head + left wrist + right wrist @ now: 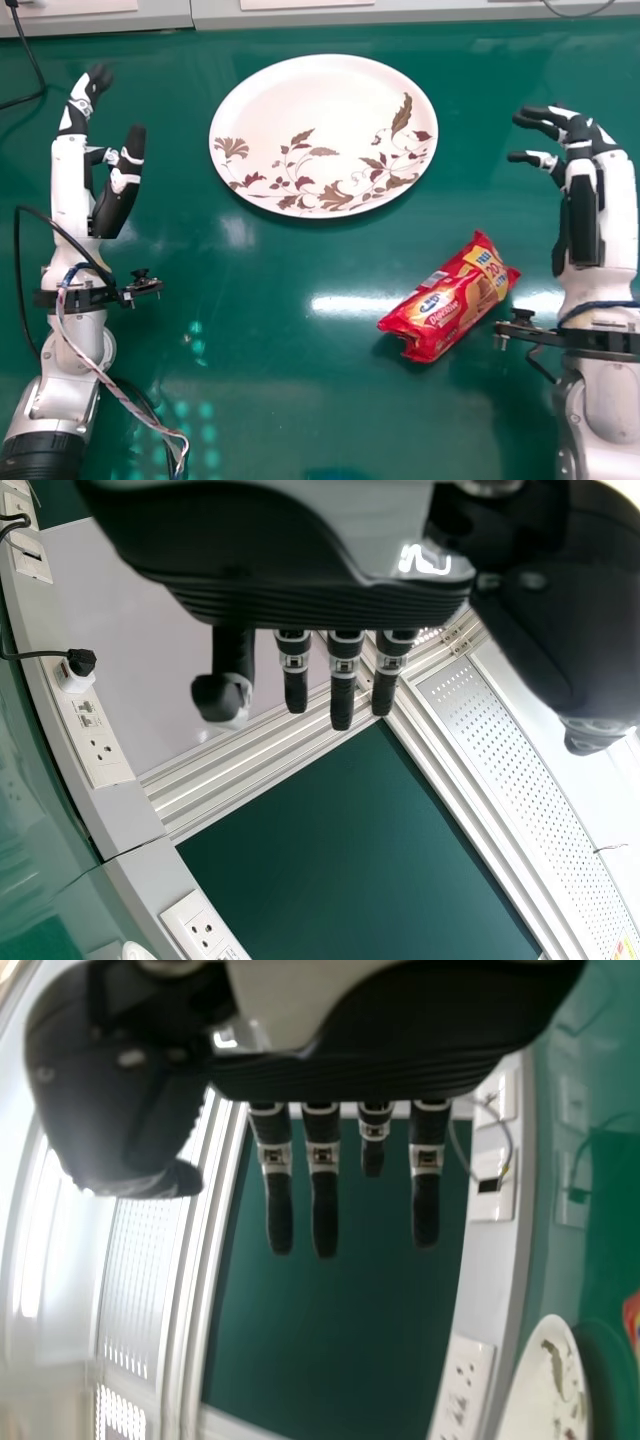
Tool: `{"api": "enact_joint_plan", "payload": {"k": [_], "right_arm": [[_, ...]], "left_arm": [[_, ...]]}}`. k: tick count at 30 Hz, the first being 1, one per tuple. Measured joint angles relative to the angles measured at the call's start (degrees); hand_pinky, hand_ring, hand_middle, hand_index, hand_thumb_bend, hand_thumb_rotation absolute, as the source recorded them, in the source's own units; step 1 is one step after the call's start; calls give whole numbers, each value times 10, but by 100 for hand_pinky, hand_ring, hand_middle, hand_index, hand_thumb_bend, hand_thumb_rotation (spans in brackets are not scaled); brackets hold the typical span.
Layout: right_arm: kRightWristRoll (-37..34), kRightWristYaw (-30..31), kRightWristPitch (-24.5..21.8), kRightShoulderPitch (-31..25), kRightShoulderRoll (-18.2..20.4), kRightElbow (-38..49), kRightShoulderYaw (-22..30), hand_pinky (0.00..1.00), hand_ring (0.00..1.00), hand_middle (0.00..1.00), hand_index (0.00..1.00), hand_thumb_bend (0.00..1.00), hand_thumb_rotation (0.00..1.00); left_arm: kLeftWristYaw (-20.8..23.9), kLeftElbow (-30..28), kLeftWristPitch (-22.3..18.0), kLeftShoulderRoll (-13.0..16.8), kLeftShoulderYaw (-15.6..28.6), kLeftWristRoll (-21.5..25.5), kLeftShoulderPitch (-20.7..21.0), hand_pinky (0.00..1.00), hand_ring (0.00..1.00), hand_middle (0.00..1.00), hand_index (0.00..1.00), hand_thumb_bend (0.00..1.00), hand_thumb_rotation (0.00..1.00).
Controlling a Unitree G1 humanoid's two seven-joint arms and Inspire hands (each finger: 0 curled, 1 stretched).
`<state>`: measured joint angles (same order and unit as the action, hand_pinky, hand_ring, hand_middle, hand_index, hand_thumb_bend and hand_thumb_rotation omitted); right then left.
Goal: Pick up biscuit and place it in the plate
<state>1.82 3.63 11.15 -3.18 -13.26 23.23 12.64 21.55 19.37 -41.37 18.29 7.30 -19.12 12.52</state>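
On the green table (270, 410), head view: I see the biscuit packet (440, 310) nearer me than the plate (285, 110); left hand (72, 175), fingers loosely spread; right hand (584, 200), fingers relaxed, some overlapping and partly hidden. Left wrist view: left hand (270, 595), fingers apart, knuckles hidden. Right wrist view: right hand (370, 1075), fingers extended; plate cut off, packet a cropped red sliver.

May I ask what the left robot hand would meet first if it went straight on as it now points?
The left robot hand points forward, passing left of the plate. The way looks free over the table, and the framed wall panels above the grey trunking would likely come first, though heights are hard to judge.
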Motion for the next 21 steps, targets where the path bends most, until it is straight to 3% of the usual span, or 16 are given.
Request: {"api": "enact_joint_plan", "payload": {"k": [6,12,17,21], "right_arm": [[29,39,-2,-2,-67,13,19,59,69,72,71,67,25],[43,98,19,-23,-133,15,30,65,74,77,78,80,36],[61,172,54,-37,-216,22,37,77,87,90,90,97,38],[103,229,61,-44,-288,35,41,84,95,96,97,100,42]], "left_arm": [[3,2,-6,0,0,0,0,0,100,99,100,86,97],[2,0,-6,1,1,0,-2,0,100,100,100,86,97],[-6,0,-14,2,1,5,-3,0,100,98,100,85,95],[-8,-1,-14,3,2,7,-5,0,100,99,100,86,96]]}}
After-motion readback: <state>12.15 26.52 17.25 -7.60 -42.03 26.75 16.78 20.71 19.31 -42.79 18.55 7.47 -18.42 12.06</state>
